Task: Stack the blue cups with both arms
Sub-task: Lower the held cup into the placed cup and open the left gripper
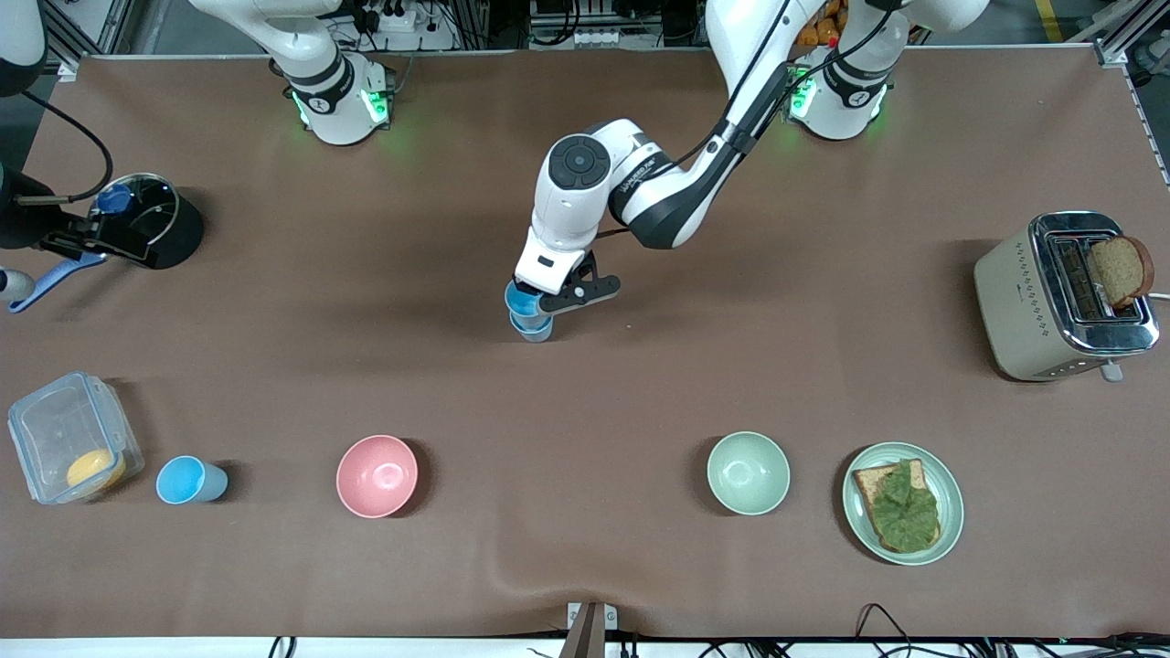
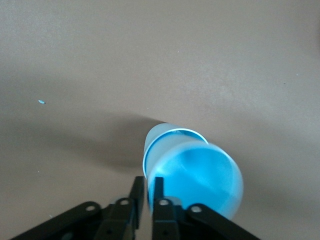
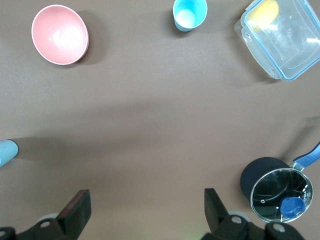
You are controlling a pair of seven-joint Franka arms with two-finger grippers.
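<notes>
**Two cups nested at mid-table, a third apart**

The left gripper (image 1: pixel 548 306) sat at the rim of a stack (image 1: pixel 530 318) of two blue cups near the middle of the table (image 1: pixel 640 384). Its fingers (image 2: pixel 159 192) stood close together, pinching the upper cup's wall, one finger inside the rim and one outside. The upper cup (image 2: pixel 200 175) was pale greyish-blue outside and bright blue within, slightly tapered and without a handle; the lower cup (image 2: pixel 160 134) showed only as a paler band past it.

A third cup (image 1: pixel 190 480) stood upright and alone, nearer the front camera toward the right arm's end, between a clear box (image 1: pixel 69 448) and a pink bowl (image 1: pixel 377 475).

The right gripper (image 3: pixel 145 212) waited over the table by a black pot (image 1: pixel 151 219), its fingers wide apart and holding nothing.
</notes>
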